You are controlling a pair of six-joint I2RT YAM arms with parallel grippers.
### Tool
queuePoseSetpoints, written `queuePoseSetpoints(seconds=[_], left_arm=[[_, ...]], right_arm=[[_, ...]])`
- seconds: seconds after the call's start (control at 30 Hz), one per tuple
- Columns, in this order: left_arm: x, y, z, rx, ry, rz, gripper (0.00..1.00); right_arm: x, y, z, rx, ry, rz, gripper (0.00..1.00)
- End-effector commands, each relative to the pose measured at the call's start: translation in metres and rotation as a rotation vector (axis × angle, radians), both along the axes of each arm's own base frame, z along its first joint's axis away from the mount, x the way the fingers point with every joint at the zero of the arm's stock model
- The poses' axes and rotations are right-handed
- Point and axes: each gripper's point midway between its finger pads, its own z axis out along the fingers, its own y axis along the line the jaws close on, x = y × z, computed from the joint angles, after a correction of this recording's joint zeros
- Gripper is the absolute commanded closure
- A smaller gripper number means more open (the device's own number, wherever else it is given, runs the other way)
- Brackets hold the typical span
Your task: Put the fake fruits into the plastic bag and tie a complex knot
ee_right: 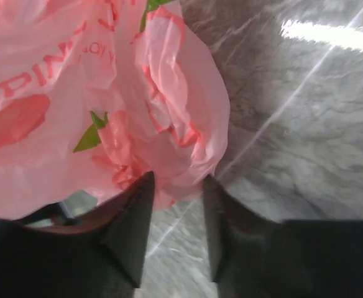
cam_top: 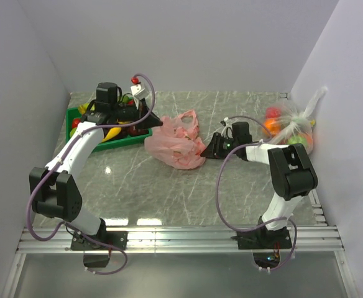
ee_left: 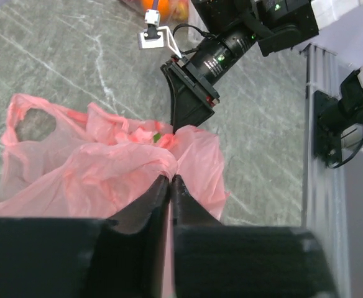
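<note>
The pink plastic bag (cam_top: 175,141) lies crumpled in the middle of the table. My left gripper (cam_top: 151,124) is at the bag's left edge, shut on a fold of the pink film (ee_left: 138,164); its tips (ee_left: 170,179) pinch the film. One handle loop (ee_left: 35,124) lies open on the far side. My right gripper (cam_top: 210,148) is open at the bag's right edge; in the right wrist view (ee_right: 178,183) a bunched pink edge (ee_right: 169,143) sits just ahead of the tips. Fake fruits, a yellow banana (cam_top: 112,133) among them, lie in a green tray (cam_top: 73,114). No knot shows.
A clear bag with a white tufted top (cam_top: 293,124), holding orange, red and green fruits, stands at the back right by the wall. The green tray stands at the back left under my left arm. Side walls close in on both sides.
</note>
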Motion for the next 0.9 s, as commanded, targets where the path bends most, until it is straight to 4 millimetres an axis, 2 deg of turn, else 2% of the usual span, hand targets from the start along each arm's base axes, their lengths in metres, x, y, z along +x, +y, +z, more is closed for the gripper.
queuePoseSetpoints(seconds=[0.0,0.03,0.07,0.1,0.13,0.2,0.23,0.27,0.37,0.4,0.47,0.5,0.57,0.6,0.7,0.8,0.87], left_arm=[[-0.002,0.011,0.018,-0.004,-0.062,0.002,0.81],[0.001,0.015,0.024,0.0,-0.07,0.015,0.63],[-0.001,0.02,0.028,0.009,-0.062,0.029,0.56],[0.005,0.031,0.037,0.028,-0.104,0.068,0.5],[0.007,0.037,0.042,0.043,-0.125,0.094,0.35],[-0.002,0.049,0.057,0.1,-0.21,0.13,0.21],[-0.01,0.054,0.065,0.129,-0.263,0.141,0.11],[-0.015,0.057,0.065,0.15,-0.282,0.146,0.07],[-0.033,0.056,0.052,0.264,-0.364,0.109,0.05],[-0.045,0.047,0.039,0.292,-0.35,0.059,0.05],[-0.044,0.041,0.029,0.339,-0.381,0.065,0.05],[-0.05,0.029,0.02,0.349,-0.383,0.029,0.05],[-0.042,0.017,0.01,0.383,-0.405,0.031,0.04],[-0.046,0.005,0.005,0.388,-0.409,0.0,0.04],[-0.043,-0.012,-0.013,0.409,-0.373,-0.049,0.03],[-0.04,-0.017,-0.04,0.455,-0.311,-0.081,0.03],[-0.041,-0.014,-0.06,0.497,-0.279,-0.102,0.08]], right_arm=[[0.012,0.017,0.024,0.132,-0.009,0.025,0.65],[0.014,0.018,0.028,0.146,-0.025,0.026,0.8],[0.014,0.017,0.035,0.152,-0.045,0.027,0.9],[0.014,0.016,0.039,0.149,-0.059,0.024,1.0],[0.014,0.015,0.043,0.148,-0.07,0.02,1.0],[0.012,0.015,0.059,0.157,-0.111,0.022,1.0],[0.012,0.015,0.063,0.155,-0.124,0.019,1.0],[0.01,0.014,0.074,0.157,-0.159,0.019,1.0],[0.011,0.013,0.088,0.117,-0.239,0.028,1.0],[0.008,0.013,0.087,0.101,-0.232,0.032,1.0],[0.007,0.014,0.091,0.079,-0.259,0.051,1.0],[0.003,0.015,0.091,0.073,-0.256,0.062,1.0],[0.0,0.016,0.096,0.055,-0.284,0.073,1.0],[-0.001,0.016,0.096,0.048,-0.283,0.076,1.0],[-0.003,0.013,0.1,0.03,-0.3,0.077,1.0],[-0.006,0.012,0.106,0.022,-0.322,0.086,1.0],[-0.006,0.01,0.111,0.012,-0.338,0.083,1.0]])
